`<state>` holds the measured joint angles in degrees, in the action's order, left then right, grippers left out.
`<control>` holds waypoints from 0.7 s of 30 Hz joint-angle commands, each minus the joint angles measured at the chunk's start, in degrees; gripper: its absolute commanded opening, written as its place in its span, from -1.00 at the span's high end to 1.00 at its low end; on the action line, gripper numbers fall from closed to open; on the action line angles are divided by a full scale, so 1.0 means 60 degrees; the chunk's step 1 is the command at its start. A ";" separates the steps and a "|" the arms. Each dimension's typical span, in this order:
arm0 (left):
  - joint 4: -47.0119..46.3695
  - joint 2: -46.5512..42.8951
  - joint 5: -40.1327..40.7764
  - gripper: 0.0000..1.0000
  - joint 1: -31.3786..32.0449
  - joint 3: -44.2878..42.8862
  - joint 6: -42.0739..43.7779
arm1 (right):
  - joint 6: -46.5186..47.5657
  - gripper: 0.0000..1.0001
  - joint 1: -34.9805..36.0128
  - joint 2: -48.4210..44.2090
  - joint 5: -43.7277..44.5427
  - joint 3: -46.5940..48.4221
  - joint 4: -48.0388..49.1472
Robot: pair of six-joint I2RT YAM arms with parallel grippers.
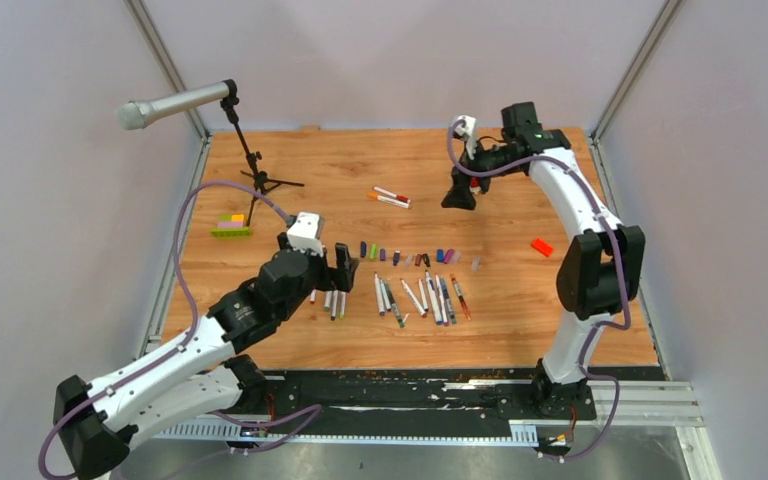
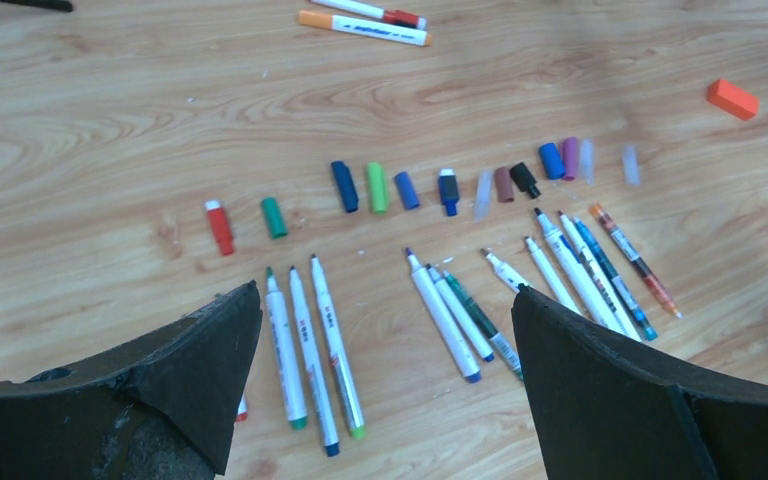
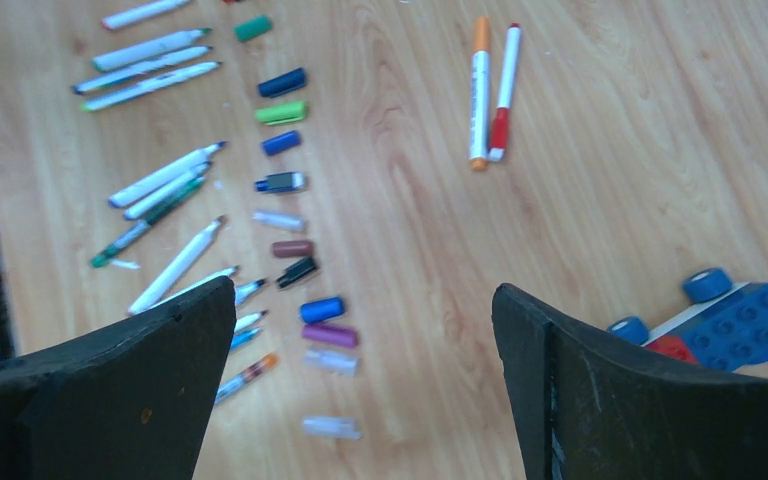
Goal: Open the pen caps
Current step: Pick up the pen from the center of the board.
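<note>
Pen caps point(image 2: 377, 187) lie loose in a row across the middle of the bench point(image 2: 110, 120), with the bare pens point(image 2: 310, 340) just nearer, flat, tips pointing at that row — most of the job looks done. Two pens point(image 2: 365, 22) farther back, lying side by side across the bench, seem still capped; left fingers point(image 2: 190, 370) and right fingers point(image 3: 130, 390) are spread wide, holding nothing.
</note>
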<state>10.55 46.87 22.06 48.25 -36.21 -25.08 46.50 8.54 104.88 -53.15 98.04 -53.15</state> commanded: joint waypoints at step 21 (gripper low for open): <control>0.0413 -0.2178 0.2309 -1.00 -0.0044 0.1221 -0.0346 | -0.1934 -0.48 0.2376 0.5295 0.5366 0.5471 0.1464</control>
<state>13.98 33.76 33.28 48.23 -29.28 -26.81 37.67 21.39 134.52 -26.09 126.41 -47.37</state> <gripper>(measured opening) 1.000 0.785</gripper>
